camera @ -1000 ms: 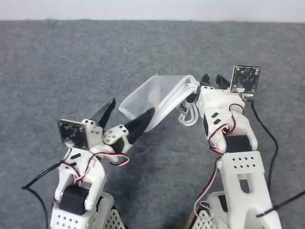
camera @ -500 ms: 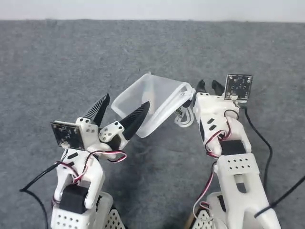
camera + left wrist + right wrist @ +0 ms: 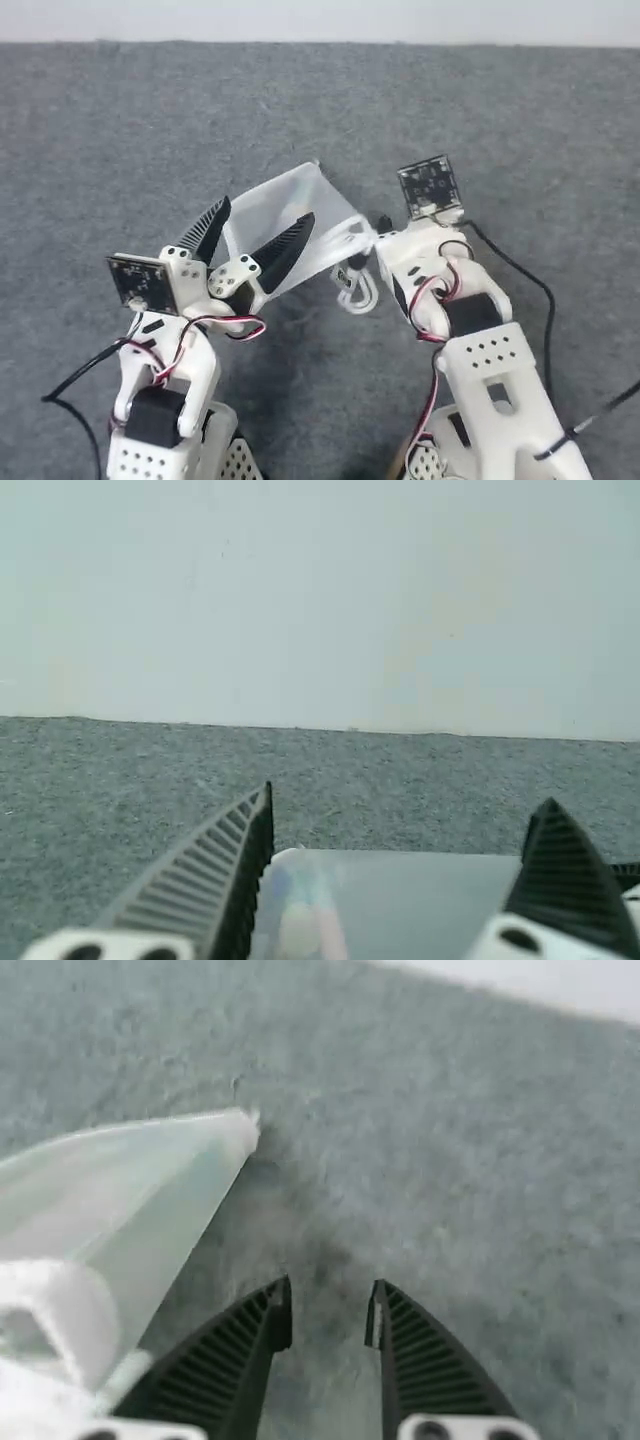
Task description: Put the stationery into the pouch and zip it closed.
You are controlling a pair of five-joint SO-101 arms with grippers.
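A translucent white pouch [image 3: 290, 210] lies tilted between the two arms on the grey carpet. My left gripper [image 3: 269, 208] is open wide, its black fingers astride the pouch's near end. In the left wrist view the pouch [image 3: 400, 900] sits low between the fingers of that gripper [image 3: 408, 798], with a faint coloured shape [image 3: 300, 920] inside it. My right gripper [image 3: 328, 1295] is narrowly open over bare carpet with nothing between its fingers. The pouch [image 3: 120, 1180] runs along the outside of one finger. A white clip [image 3: 355, 287] hangs from the pouch's end by the right arm.
Grey carpet [image 3: 480, 110] covers the table out to a pale wall [image 3: 320, 20] at the far edge. Black cables [image 3: 520, 275] trail beside each arm's base. Open carpet lies beyond the pouch and to both sides.
The right arm has swung left and nearer, carrying the pouch's end and clip with it, so the pouch sits lower and more to the left. The left arm drew back slightly, then held still.
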